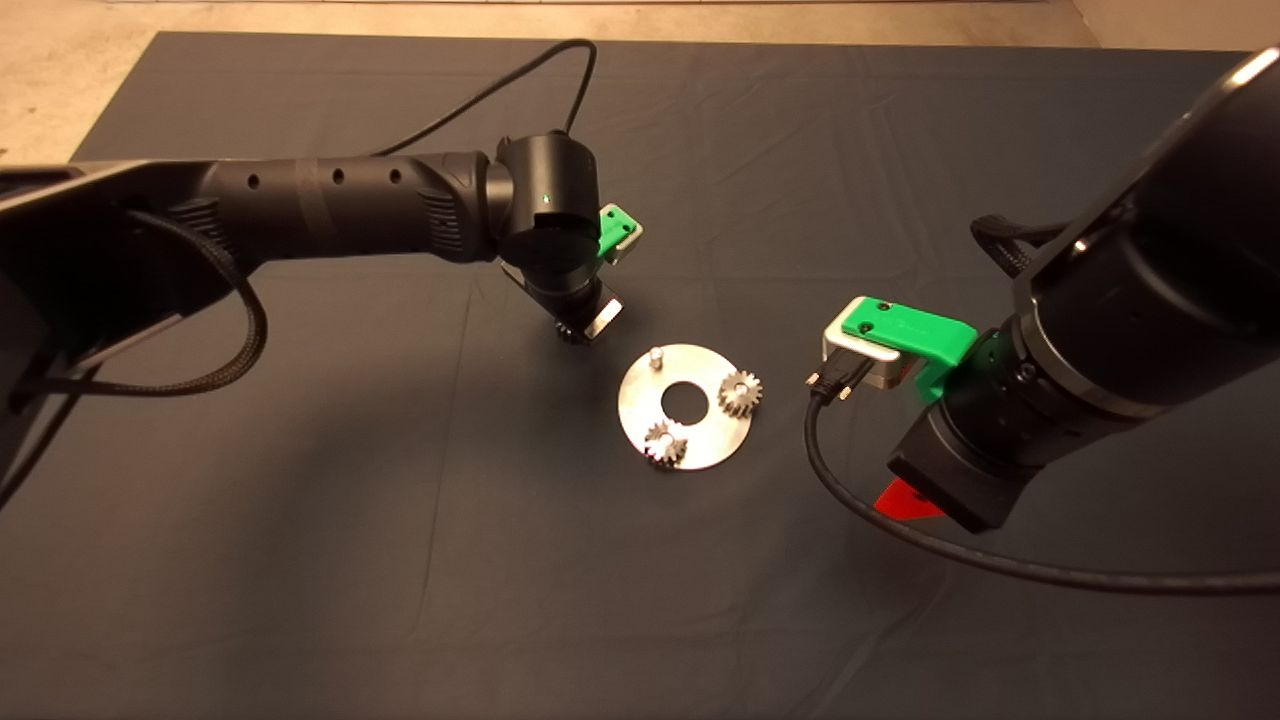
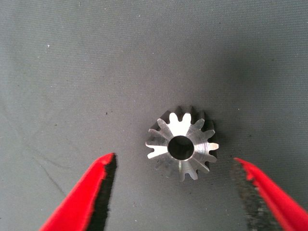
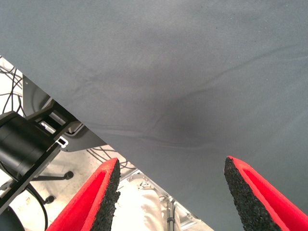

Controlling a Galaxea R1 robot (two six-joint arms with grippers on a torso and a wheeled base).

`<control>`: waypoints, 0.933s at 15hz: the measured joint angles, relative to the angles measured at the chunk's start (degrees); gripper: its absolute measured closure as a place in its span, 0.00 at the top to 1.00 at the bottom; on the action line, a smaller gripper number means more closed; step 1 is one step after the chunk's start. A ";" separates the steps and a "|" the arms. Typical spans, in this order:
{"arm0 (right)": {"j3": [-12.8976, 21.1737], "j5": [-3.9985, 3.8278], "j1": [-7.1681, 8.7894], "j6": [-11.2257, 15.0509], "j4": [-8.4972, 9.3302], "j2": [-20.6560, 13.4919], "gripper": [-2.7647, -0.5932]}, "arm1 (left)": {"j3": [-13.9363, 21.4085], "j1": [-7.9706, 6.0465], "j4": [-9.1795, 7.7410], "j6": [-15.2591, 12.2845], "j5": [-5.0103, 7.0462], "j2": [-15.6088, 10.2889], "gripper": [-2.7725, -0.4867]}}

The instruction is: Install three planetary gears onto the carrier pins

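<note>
Spreading across everything you see is the dark mat [image 1: 400,550], giving the parts one flat, plain bed to sit on. Your left arm [image 1: 330,205] reaches in over it and points its wrist down at a slight tilt, which suits a grasp from above. Your right arm [image 1: 1130,330] hangs off to the far side of the carrier disc from the working gripper, angled away so it leaves the approach free; the right gripper [image 3: 168,192] has its fingers spread with nothing between them, over the mat, with its edge and the floor beyond in view.

Just beside the left wrist lies the carrier disc [image 1: 700,445], flat on the mat so its pins stand upright to take a gear from above. Two planetary gears are seated on it: one [image 1: 740,394] on the side away from the left gripper, one [image 1: 665,444] on the edge nearest the camera. The bare pin [image 1: 656,355] is the one closest to your working gripper, which is likely why this arm takes the last piece.

That third gear [image 2: 182,144] lies flat on the mat right under the left gripper [image 2: 173,190], bore facing up, so it needs no turning before it goes on a pin. The red fingers [image 2: 86,192] stand spread wide, one on each side of the gear and clear of its teeth. You have not gripped it; I judge this the moment just ahead of closing on the rim.
</note>
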 joint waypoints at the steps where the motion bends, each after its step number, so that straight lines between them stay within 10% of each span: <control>1: 0.05 -0.02 0.00 0.00 0.02 0.00 0.46 | -0.02 0.00 0.04 0.16 0.00 0.00 0.55; 14: 0.16 0.89 0.00 -0.01 0.22 0.28 0.46 | -0.38 0.04 0.06 0.88 0.00 -0.46 0.55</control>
